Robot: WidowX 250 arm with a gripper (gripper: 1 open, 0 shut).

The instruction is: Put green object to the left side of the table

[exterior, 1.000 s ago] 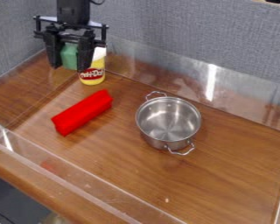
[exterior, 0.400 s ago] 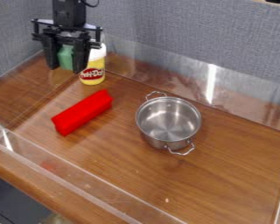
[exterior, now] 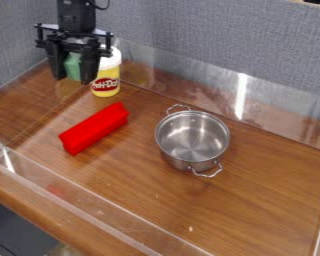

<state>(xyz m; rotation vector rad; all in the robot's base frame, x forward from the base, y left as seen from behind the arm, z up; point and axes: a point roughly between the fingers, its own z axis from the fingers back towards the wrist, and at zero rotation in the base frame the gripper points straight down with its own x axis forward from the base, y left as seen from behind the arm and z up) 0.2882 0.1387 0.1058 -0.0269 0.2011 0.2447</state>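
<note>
My gripper [exterior: 76, 68] hangs over the far left corner of the table [exterior: 256, 190], pointing almost straight down. Its black fingers are shut on the green object [exterior: 77, 64], a small green block that shows between them. The block sits just above the tabletop; whether it touches the wood I cannot tell.
A yellow-and-white Play-Doh can [exterior: 107, 78] stands right beside the gripper, on its right. A red block [exterior: 93, 129] lies nearer the front. A steel pot [exterior: 192, 138] sits mid-table. Low clear acrylic walls [exterior: 243, 90] edge the tabletop.
The gripper with the green block has shifted slightly left and down toward the corner. Nothing else has moved.
</note>
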